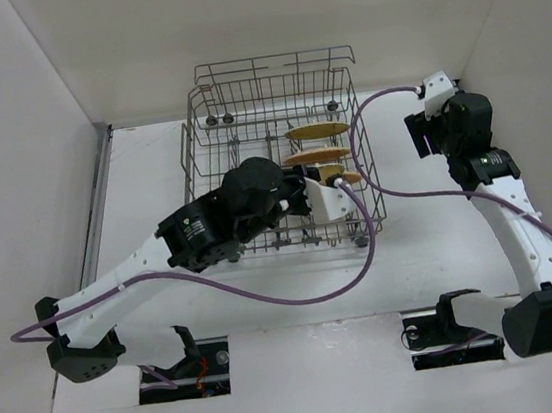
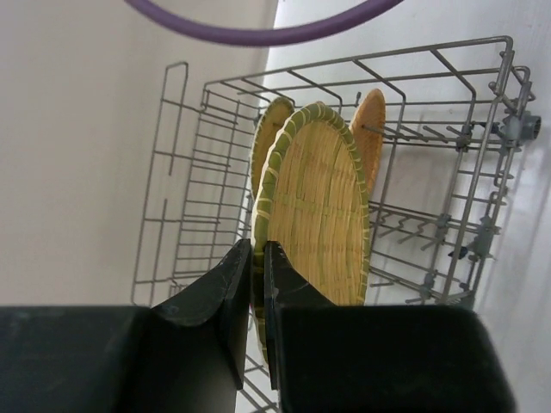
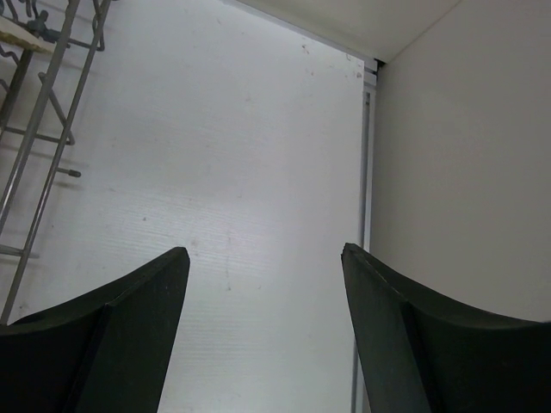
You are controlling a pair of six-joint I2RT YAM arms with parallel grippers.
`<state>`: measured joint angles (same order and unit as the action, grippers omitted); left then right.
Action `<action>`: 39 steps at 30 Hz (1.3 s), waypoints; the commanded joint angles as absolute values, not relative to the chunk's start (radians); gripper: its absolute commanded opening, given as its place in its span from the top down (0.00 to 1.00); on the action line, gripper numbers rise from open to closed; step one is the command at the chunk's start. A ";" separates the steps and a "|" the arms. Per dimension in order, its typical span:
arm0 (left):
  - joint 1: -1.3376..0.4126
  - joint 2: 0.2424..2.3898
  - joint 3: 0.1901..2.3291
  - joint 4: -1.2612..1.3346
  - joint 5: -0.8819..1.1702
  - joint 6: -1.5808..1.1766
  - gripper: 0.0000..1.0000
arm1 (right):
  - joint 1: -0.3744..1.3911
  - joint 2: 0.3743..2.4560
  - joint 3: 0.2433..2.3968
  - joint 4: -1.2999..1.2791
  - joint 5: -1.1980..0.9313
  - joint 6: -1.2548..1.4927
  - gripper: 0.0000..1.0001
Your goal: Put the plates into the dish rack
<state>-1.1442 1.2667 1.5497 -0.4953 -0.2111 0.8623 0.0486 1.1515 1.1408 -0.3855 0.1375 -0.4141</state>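
Left wrist view hides the lower edge of the front plate (image 2: 318, 206) behind the black fingers (image 2: 228, 301), so it is unclear whether the plate sits between tines. The left gripper (image 2: 256, 280) is clenched on that plate's rim, with only the thin edge between its jaws. Two more plates (image 2: 269, 138) stand upright just behind it, mostly covered. All three are inside the rack (image 2: 430, 64).

From above, the plates show only as thin ovals at the rack's right side. The left arm (image 1: 208, 230) covers the rack's near middle, and a fourth plate cannot be made out.

The right gripper (image 3: 264, 252) is spread wide and grasps nothing. It hangs to the right of the rack, apart from it, and only a corner of wire shows in its own view.

The table (image 1: 432, 248) is white, boxed in by plain pale walls (image 1: 7, 149), with a metal strip (image 1: 96, 213) along its left edge. A purple cable (image 1: 297, 297) loops across the table in front of the rack, and another curves beside the rack's right rim.
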 commanded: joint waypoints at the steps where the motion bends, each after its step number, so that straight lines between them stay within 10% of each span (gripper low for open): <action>1: -1.182 1.216 1.528 -0.309 -0.287 0.980 1.00 | 0.039 1.115 1.129 -0.347 0.124 -0.382 0.23; 39: -1.213 1.379 1.471 -0.178 -0.176 0.850 1.00 | -0.225 1.023 1.092 -0.422 -0.090 -0.187 0.00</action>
<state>-1.2270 1.3941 1.4788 -0.2653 -0.1997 0.8871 -0.2073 1.0473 1.0779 -0.4255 -0.0601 -0.2134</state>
